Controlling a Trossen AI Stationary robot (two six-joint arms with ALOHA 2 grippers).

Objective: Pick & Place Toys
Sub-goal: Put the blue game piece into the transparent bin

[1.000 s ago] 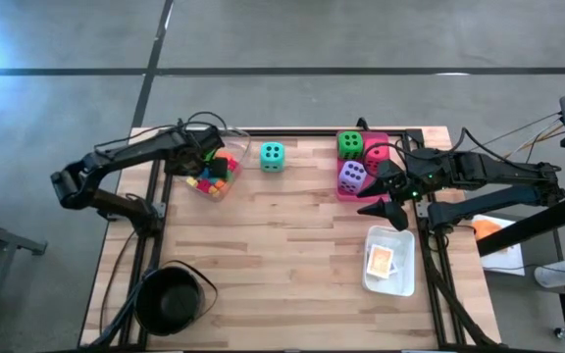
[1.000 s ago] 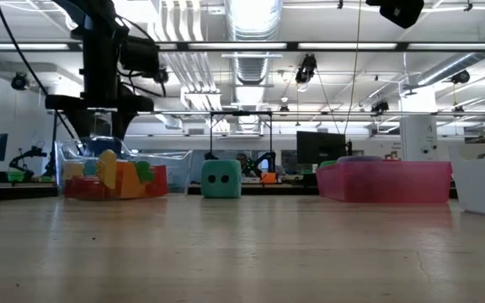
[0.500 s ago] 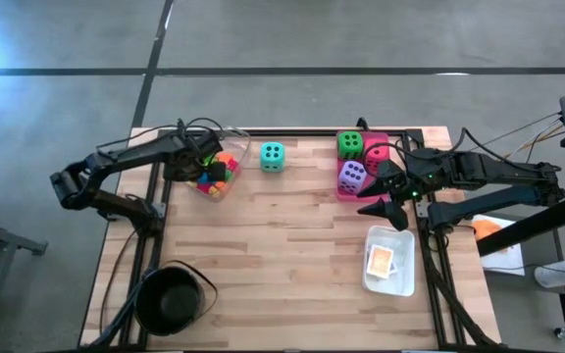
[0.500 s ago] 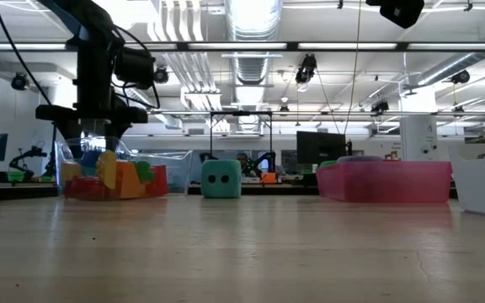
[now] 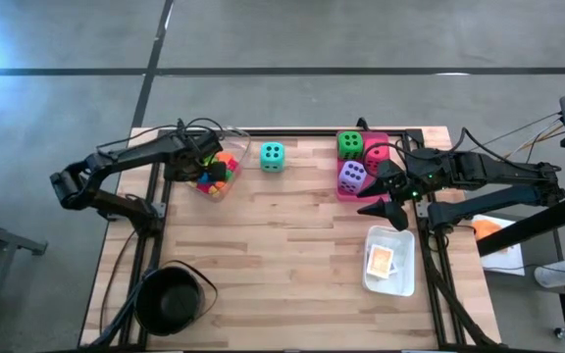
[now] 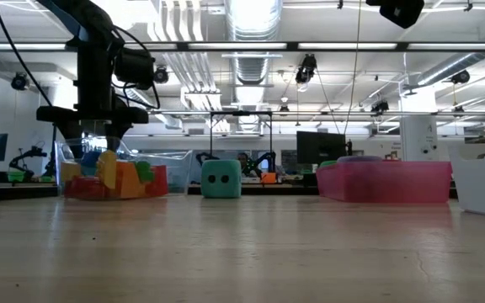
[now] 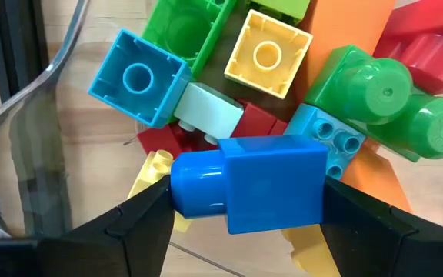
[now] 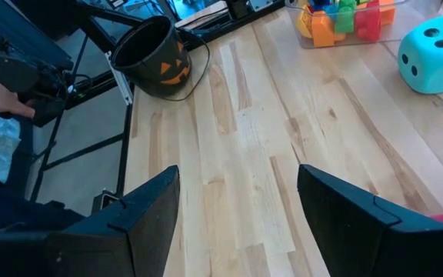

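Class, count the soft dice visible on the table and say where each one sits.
4. The teal die sits alone on the wood; the green die, purple die and pink-red die sit in the pink tray.

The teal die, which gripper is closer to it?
Left. The left gripper is over the clear tray right beside the teal die; the right gripper is past the pink tray.

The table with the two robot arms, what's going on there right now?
The left gripper is down in the clear tray of plastic blocks, with its fingers on either side of a blue block. The right gripper waits open beside the pink tray, which holds the green die, the purple die and a pink-red die. The teal die sits alone on the table, and a white tray holds cards.
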